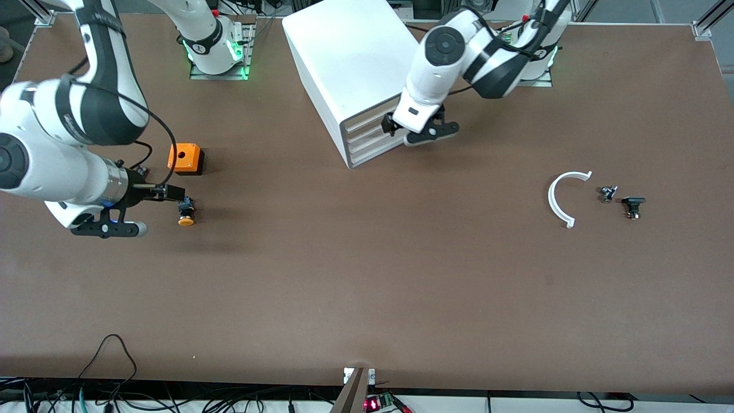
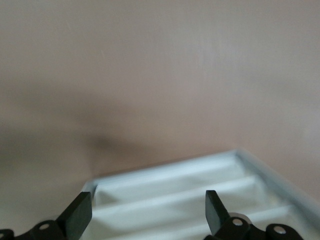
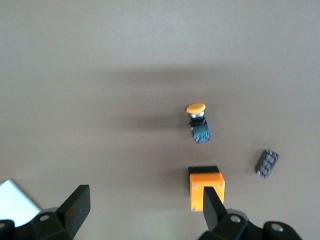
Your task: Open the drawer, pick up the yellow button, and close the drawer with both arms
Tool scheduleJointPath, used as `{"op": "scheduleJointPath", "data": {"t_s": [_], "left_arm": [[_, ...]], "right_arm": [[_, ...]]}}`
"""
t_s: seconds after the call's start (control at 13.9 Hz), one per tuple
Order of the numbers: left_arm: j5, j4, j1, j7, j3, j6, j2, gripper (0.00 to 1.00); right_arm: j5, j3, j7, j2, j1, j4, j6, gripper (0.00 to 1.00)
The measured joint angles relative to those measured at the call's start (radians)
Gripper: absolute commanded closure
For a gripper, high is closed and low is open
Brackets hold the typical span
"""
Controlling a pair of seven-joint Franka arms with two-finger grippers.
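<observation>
On the surface [image 1: 367, 275] toward my right arm's end, the button [image 1: 186, 213] lay just beside my right tool [image 3: 145, 212], which gaped empty. My left tool [image 1: 421, 131], spread empty, hung at the drawer [image 1: 367, 127] front. Light, rigid, small; I judged its black body the best hold.

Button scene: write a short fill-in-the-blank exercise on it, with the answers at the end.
1. The button lies on the ___, in no gripper.
2. The right gripper, above the button, has its fingers ___.
3. The left gripper, open, is at the front of the white ___.
4. The cube with a hole is ___ in colour.
Answers: table; open; cabinet; orange.
</observation>
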Motion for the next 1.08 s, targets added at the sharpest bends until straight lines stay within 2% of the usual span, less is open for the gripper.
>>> {"op": "scheduleJointPath", "data": {"t_s": [0.22, 0.36, 0.43, 0.58, 0.65, 0.79, 0.94, 1.08], "left_arm": [[0.0, 0.043, 0.047, 0.007, 0.143, 0.027, -0.038, 0.0], [0.0, 0.089, 0.055, 0.042, 0.237, 0.009, -0.066, 0.0], [0.0, 0.112, 0.058, 0.095, 0.268, -0.029, -0.083, 0.0], [0.0, 0.172, 0.058, 0.245, 0.332, -0.161, -0.122, 0.0], [0.0, 0.209, 0.057, 0.324, 0.371, -0.237, -0.138, 0.0], [-0.003, 0.291, 0.058, 0.467, 0.459, -0.38, -0.159, 0.0], [-0.009, 0.379, 0.06, 0.537, 0.532, -0.5, -0.166, 0.0], [-0.008, 0.448, 0.06, 0.552, 0.556, -0.602, -0.17, 0.0]], "right_arm": [[0.0, 0.001, 0.035, -0.01, 0.01, 0.191, -0.152, 0.0], [-0.01, -0.012, 0.035, -0.022, 0.004, 0.238, -0.175, 0.0], [-0.041, -0.019, 0.026, -0.023, -0.003, 0.239, -0.178, 0.0], [-0.124, -0.025, 0.002, -0.026, -0.028, 0.208, -0.167, 0.0], [-0.137, -0.025, -0.006, -0.038, -0.046, 0.173, -0.138, 0.0], [-0.141, -0.01, -0.041, -0.084, -0.099, 0.082, -0.067, 0.0], [-0.141, 0.036, -0.084, -0.124, -0.169, 0.022, -0.022, 0.0], [-0.141, 0.053, -0.097, -0.143, -0.191, -0.001, -0.014, 0.0]]}}
